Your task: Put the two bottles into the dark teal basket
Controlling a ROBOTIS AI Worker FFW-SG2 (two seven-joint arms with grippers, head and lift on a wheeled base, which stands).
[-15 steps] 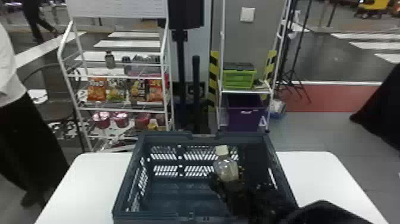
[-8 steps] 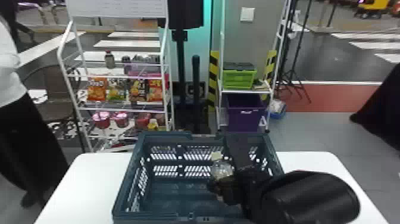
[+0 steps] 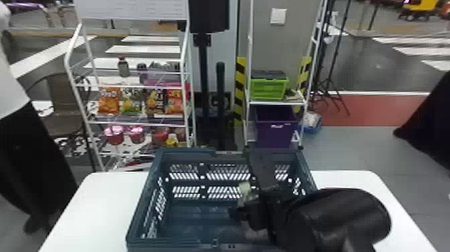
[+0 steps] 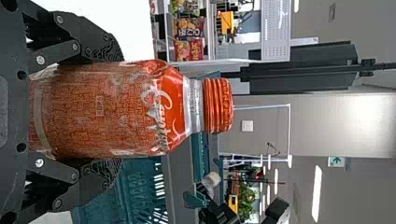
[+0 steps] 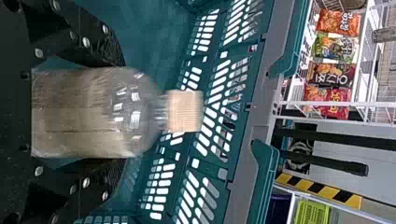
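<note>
The dark teal basket (image 3: 147,204) is set in the middle of the white table (image 3: 103,204), its open side up. The right gripper (image 3: 241,207) has been lowered into the basket, toward the right of it, its arm brought in from the near right corner. A clear bottle (image 5: 88,112) with a pale cap (image 3: 244,189) is being let go by its opening fingers, one on each side of the body. The bottle is roughly upright, with its cap lower than the far rim; whether its base is touched to the basket floor cannot be told.

In the left wrist view, a red bottle (image 4: 112,109) with a ridged red cap (image 4: 218,106) is gripped by the left gripper (image 4: 116,112), the body squeezed between the two fingers. It is held upright, and parts of the basket and the table can be seen past it.

Beyond the table, at the far left, bags of snacks (image 3: 108,102) are stacked along a white wire rack (image 3: 134,124). To the right of it, a lime green crate (image 3: 268,89) is kept on a white shelf (image 3: 278,103), above a purple bin (image 3: 274,132).
</note>
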